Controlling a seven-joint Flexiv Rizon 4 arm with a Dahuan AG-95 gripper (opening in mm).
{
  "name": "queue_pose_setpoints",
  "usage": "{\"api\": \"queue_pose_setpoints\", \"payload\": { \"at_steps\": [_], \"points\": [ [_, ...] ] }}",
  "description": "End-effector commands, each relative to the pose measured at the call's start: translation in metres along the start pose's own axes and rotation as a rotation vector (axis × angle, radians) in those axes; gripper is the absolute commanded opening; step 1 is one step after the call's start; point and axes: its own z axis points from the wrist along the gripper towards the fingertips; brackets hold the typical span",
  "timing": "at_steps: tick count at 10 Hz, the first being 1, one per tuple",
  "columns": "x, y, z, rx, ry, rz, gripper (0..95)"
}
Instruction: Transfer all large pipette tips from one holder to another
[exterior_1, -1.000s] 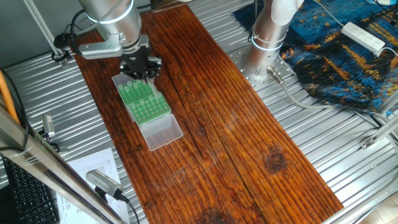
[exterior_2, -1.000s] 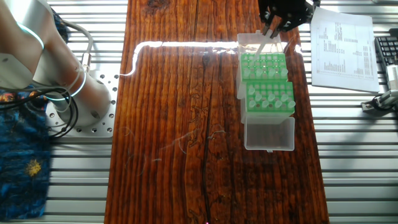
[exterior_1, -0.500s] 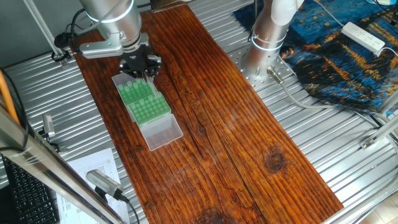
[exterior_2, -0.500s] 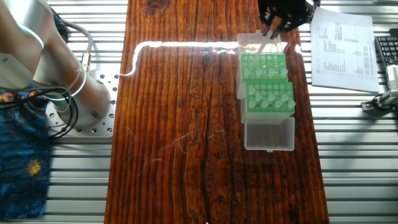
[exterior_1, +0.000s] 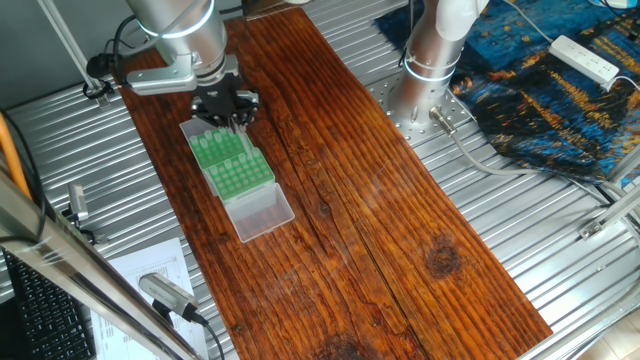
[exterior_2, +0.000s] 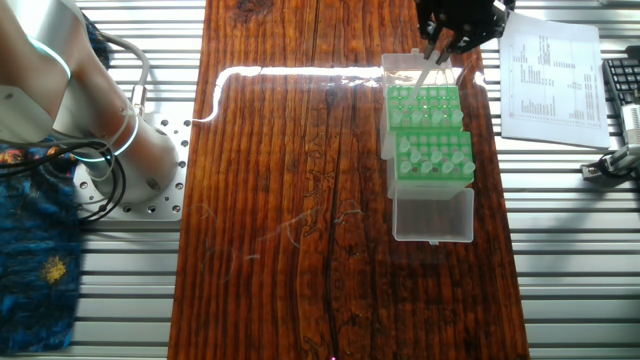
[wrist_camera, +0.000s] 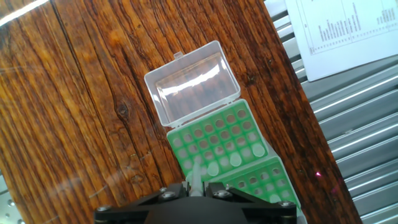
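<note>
1. One arm works at the far left of the wooden table (exterior_1: 400, 220) in one fixed view. Its gripper (exterior_1: 238, 124) hangs over the far end of two green racks (exterior_1: 232, 164), which lie end to end with a clear open lid (exterior_1: 262, 213) at the near end. The fingers are together on something thin and pale, too small here to name for certain.

2. In the other fixed view the gripper (exterior_2: 437, 58) sits at the far right, above the far green rack (exterior_2: 424, 105). A slim whitish tip (exterior_2: 427, 72) slants down from between the fingers towards that rack. The large pipette tips (exterior_2: 432, 157) stand as pale round tops in the near green rack (exterior_2: 434, 172). A clear lid lies open at each end of the pair. A printed sheet (exterior_2: 550, 70) lies just right of the table.

3. In the hand view the gripper (wrist_camera: 198, 188) at the bottom edge is clamped on one translucent tip (wrist_camera: 196, 172), which points at the green rack (wrist_camera: 214, 144) below. A few whitish tips (wrist_camera: 247, 154) fill holes along that rack's near rows. The clear lid (wrist_camera: 194, 81) lies open beyond it.
</note>
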Motion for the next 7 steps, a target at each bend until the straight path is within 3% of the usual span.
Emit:
{"api": "queue_pose_setpoints", "payload": {
  "at_steps": [1, 7],
  "points": [
    [0.0020, 0.0002, 0.0011, -0.001, -0.001, -0.002, 0.0],
    [0.0003, 0.0013, 0.0083, -0.002, -0.006, -0.013, 0.0]
  ]
}}
